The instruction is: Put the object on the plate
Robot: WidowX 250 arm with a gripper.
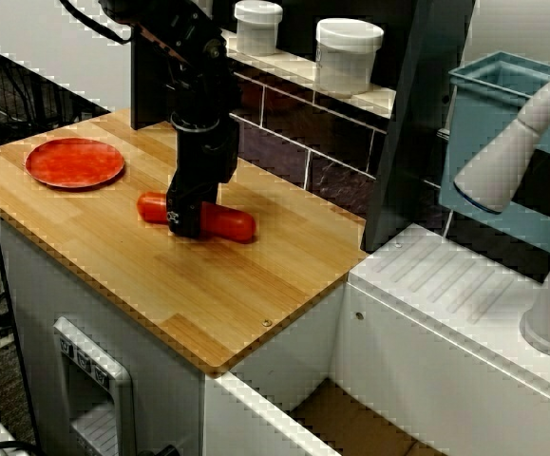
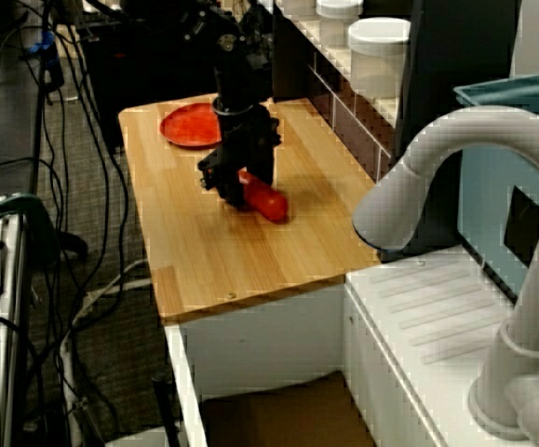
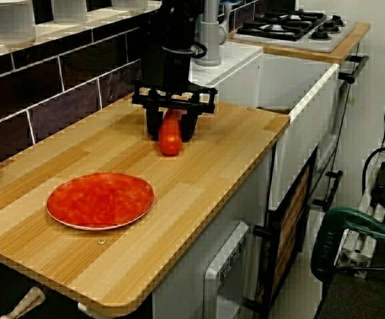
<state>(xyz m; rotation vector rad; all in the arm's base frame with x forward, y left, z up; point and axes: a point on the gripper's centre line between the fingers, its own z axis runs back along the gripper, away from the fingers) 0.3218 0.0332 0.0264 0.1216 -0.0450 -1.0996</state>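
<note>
View from the front-left corner: black gripper (image 1: 191, 220) lowered over the middle of the glossy red-orange toy sausage (image 1: 227, 223), lying flat on the light wooden table (image 1: 256, 285); small flat round red-orange plate (image 1: 75, 162) well apart, toward the table's left end.

View from the sink side: sausage end poking out past the gripper, plate behind.

View from the plate end: fingers (image 3: 153, 123) straddling the sausage, seemingly narrowed onto it, though contact hard to confirm.
</note>
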